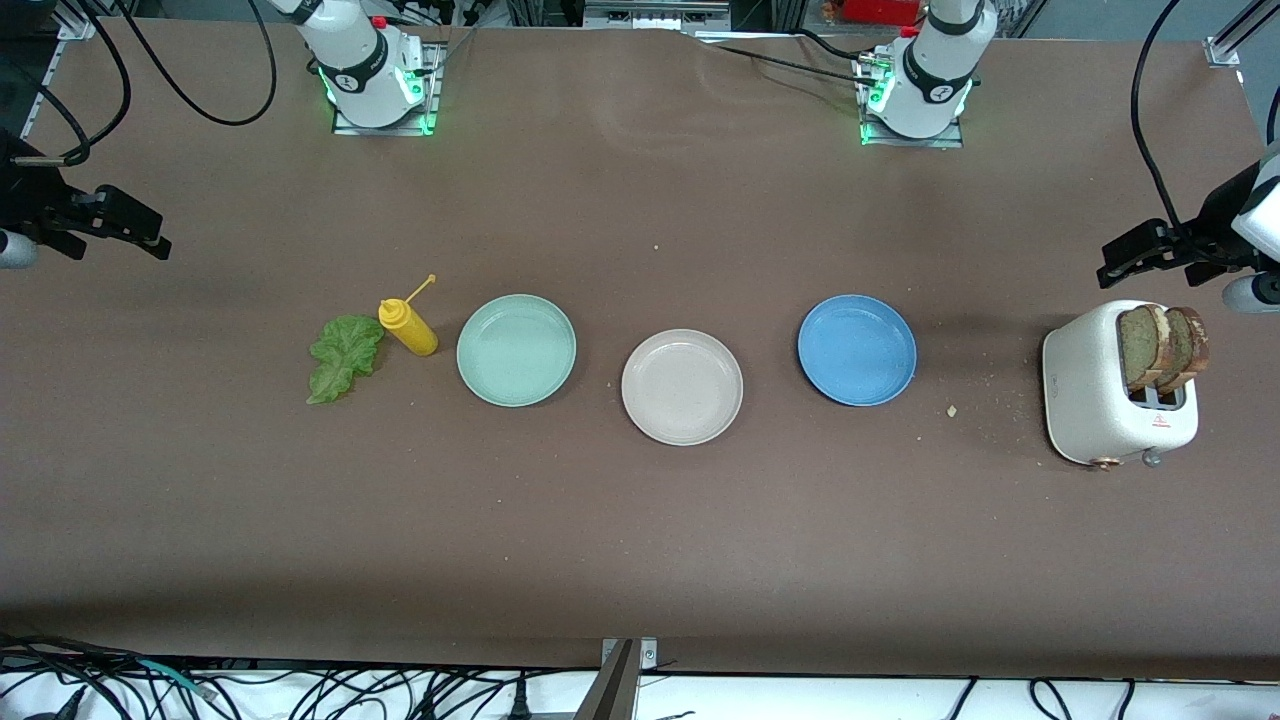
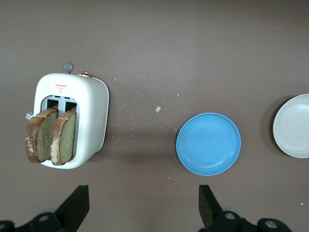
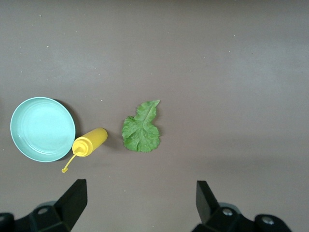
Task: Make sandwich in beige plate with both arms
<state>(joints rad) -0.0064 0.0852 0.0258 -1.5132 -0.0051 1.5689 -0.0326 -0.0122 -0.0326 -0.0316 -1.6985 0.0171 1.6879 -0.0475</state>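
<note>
The beige plate [image 1: 682, 387] lies empty mid-table, between a mint-green and a blue plate; its edge shows in the left wrist view [image 2: 294, 125]. Two brown bread slices [image 1: 1160, 345] [image 2: 50, 135] stand upright in the slots of a white toaster [image 1: 1095, 400] [image 2: 89, 108] at the left arm's end. A green lettuce leaf [image 1: 343, 355] [image 3: 141, 129] lies flat at the right arm's end. My left gripper [image 1: 1130, 262] [image 2: 143, 195] hangs open and holds nothing, over bare table beside the toaster. My right gripper [image 1: 140, 232] [image 3: 140, 189] is open, holding nothing, above bare table near the lettuce.
A yellow squeeze bottle [image 1: 410, 325] [image 3: 89, 141] lies on its side between the lettuce and the mint-green plate [image 1: 516, 350] [image 3: 42, 128]. The blue plate [image 1: 857, 350] [image 2: 208, 143] sits between the beige plate and the toaster. Crumbs dot the table near the toaster.
</note>
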